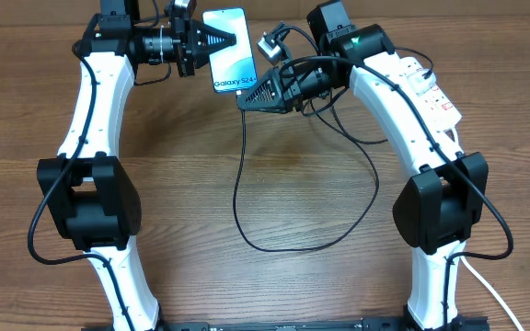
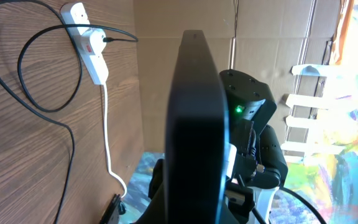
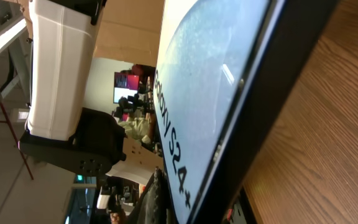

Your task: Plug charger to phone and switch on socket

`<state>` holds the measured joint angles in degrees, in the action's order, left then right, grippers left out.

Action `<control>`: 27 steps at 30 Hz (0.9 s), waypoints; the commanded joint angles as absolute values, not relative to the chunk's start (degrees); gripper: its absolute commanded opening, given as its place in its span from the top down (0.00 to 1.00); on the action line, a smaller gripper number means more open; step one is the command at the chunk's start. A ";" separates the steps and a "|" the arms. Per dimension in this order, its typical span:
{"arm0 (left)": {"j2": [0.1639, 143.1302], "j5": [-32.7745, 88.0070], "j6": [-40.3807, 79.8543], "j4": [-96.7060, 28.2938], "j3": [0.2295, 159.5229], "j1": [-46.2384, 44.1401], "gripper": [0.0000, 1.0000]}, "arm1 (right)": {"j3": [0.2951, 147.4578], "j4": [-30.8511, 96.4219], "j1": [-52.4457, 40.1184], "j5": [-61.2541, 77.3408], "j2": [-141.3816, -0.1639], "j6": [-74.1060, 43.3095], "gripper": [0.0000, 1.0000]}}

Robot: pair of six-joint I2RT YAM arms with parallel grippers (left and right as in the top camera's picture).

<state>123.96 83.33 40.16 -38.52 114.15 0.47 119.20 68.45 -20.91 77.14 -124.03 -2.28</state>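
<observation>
"Galaxy S24", dark letters, on phone (image 1: 237, 60) screen near one end.

Left arm (image 1: 95, 92): I see curved white shells with black joint blocks.
Right arm (image 1: 398, 110): the same white and black, with a green light (image 1: 354, 40) on one housing.
Cabling: thin black leads (image 1: 35, 221) loop off my elbows.
Hands: left hand (image 1: 219, 39) and right hand (image 1: 258, 92) are black, tapering wedges.

Left gripper (image 1: 221, 39), right gripper (image 1: 247, 97) both closed, tips close together.
</observation>
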 commanded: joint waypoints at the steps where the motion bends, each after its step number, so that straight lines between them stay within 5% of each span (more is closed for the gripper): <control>1: 121.58 87.09 40.27 -38.70 115.66 -0.91 0.96 | 120.81 67.29 -22.37 78.06 -122.37 -2.15 0.96; 27: 121.58 86.87 39.86 -38.26 115.66 -0.67 0.96 | 120.84 66.26 -20.69 79.83 -122.37 -3.27 0.96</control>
<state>123.96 83.15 40.18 -38.09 114.15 0.62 119.20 67.46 -21.50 77.54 -124.03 -3.49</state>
